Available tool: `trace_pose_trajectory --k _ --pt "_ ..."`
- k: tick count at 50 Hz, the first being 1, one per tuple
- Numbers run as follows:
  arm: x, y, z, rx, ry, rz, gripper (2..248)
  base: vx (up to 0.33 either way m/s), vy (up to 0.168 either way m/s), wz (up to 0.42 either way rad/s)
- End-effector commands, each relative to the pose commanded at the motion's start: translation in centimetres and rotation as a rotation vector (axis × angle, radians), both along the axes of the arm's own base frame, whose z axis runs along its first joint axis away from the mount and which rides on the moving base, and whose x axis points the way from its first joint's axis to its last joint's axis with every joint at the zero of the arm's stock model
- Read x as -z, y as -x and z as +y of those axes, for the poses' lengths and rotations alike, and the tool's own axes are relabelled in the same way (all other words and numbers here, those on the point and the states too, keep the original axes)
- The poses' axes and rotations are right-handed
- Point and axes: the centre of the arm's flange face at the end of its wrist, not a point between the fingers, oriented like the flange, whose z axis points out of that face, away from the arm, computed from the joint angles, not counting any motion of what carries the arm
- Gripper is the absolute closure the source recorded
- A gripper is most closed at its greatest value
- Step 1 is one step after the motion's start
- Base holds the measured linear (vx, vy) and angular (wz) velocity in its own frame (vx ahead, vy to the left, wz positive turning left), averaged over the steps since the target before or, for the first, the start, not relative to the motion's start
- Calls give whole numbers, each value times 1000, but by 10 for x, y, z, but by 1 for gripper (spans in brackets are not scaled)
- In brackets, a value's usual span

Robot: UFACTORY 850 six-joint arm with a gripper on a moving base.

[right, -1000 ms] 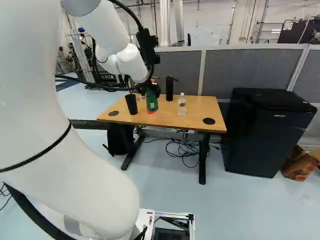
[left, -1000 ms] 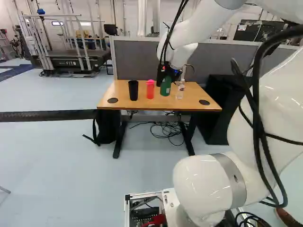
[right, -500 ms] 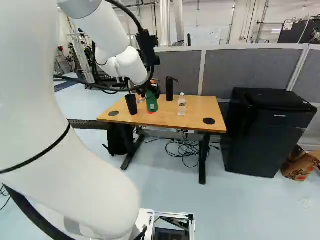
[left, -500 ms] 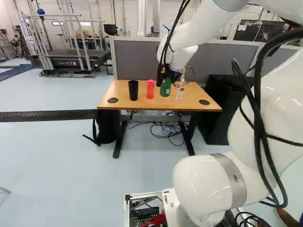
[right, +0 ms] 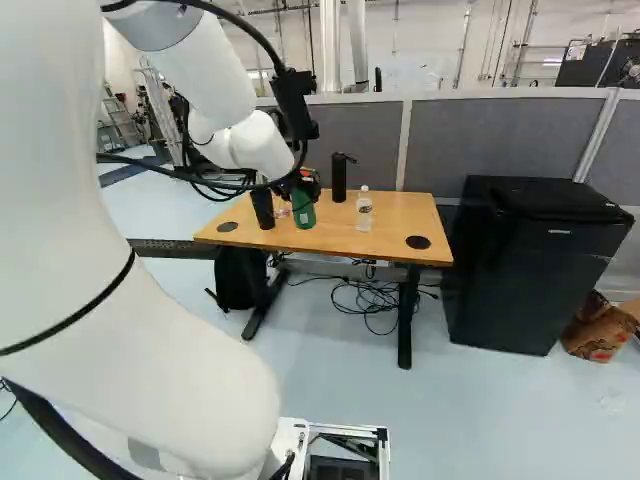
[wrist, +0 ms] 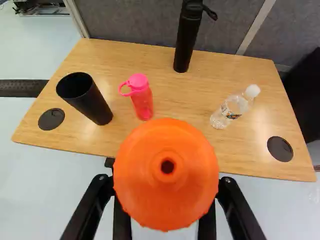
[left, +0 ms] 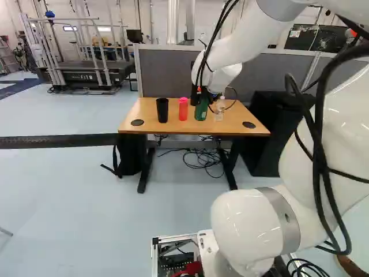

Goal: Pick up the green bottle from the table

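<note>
The green bottle is at the desk, with the end effector around its upper part. The end effector pinches the bottle: its two fingers stand apart by the bottle's width, one on each side. In the wrist view the bottle's orange cap sits large between the fingers, covering part of the desk's near edge and hiding where the fingers meet the bottle. Whether the bottle's base touches the desk, I cannot tell. The white arm reaches out to it from above.

In the left base view, the pink bottle stands near the green one on its left, and the black cup is further left. The clear bottle, with a white cap, stands to the right of the green one. Behind them, near the desk's far edge, is a black flask, upright. Two dark round discs are set in the desktop, one towards each end.

Under the desk are a black bag and a tangle of cables on the floor. A grey partition runs behind, and a black cabinet stands at the right of the right base view, with a brown bag beside it.
</note>
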Motion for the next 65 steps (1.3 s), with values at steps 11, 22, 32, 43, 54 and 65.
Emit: trace_pose_trajectory --k 11,22,32,43,54,65 --pt "15 12 1 -1 -2 -35 233 0 0 0" --pt "33 27 2 -2 -3 -77 233 0 0 0" --pt "51 44 3 -3 -5 -120 233 0 0 0" --pt "72 66 4 -4 -7 -172 233 0 0 0" --pt "91 88 5 -5 -9 -220 233 0 0 0" --pt "106 107 5 -5 -10 -262 233 0 0 0"
